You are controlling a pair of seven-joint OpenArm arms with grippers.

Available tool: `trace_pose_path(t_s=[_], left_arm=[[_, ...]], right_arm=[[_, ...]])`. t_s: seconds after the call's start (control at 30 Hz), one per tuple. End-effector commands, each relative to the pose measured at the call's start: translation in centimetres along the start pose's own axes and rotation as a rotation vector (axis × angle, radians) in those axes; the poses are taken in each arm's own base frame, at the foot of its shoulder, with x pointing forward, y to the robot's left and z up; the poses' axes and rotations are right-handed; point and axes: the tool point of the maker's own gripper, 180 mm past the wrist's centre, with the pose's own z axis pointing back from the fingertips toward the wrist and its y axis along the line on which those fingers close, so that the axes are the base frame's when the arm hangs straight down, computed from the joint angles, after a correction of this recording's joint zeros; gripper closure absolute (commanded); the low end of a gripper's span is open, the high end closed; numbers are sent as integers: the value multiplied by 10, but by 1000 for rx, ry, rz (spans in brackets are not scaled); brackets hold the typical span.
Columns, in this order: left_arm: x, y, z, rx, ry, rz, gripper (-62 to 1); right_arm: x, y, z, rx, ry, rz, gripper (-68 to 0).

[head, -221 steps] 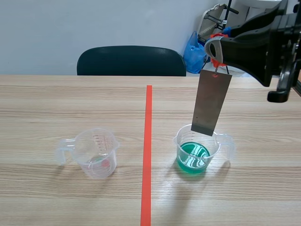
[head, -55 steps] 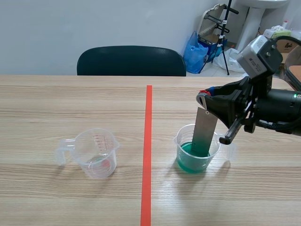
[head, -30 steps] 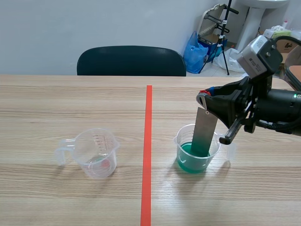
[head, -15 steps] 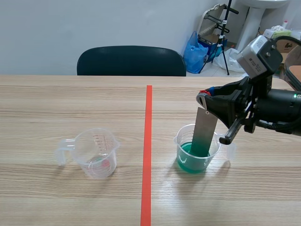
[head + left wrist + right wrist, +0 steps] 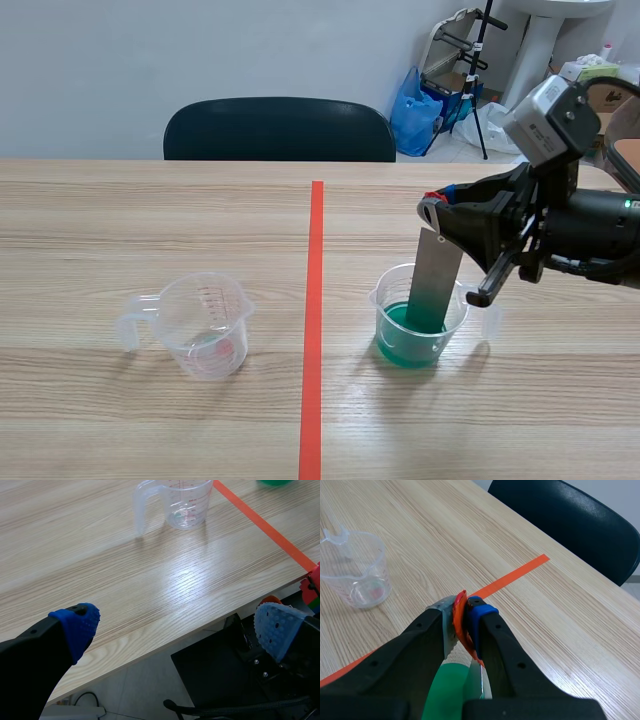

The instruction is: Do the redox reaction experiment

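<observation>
Flat grey metal strip (image 5: 432, 290) is dipping its lower end into the green liquid (image 5: 405, 345) in the clear plastic beaker (image 5: 452, 318), the right gripper (image 5: 440, 212) clamping its top, likely so it is reacting yet retrievable; the left gripper (image 5: 176, 627) is hanging aside, fingers apart.

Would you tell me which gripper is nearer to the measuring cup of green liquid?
Right. The right gripper sits just above the measuring cup, holding the metal strip dipped in it; the left gripper is off the table's near edge, far from it.

Right gripper (image 5: 462, 614) clamped; left gripper (image 5: 175, 626) spread.
</observation>
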Motion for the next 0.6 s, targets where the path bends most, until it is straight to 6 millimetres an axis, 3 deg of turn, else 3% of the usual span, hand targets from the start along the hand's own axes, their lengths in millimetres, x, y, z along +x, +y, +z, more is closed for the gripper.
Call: trace_pose_path(t_s=[0.0,0.57], left_arm=[[6,0,-2,-3,-25,0,-623],[6,0,-2,-3,-25,0,-623]], right_arm=[[1,0,2,13,13,22,-6],[0,0,2,13,16,22,-6]])
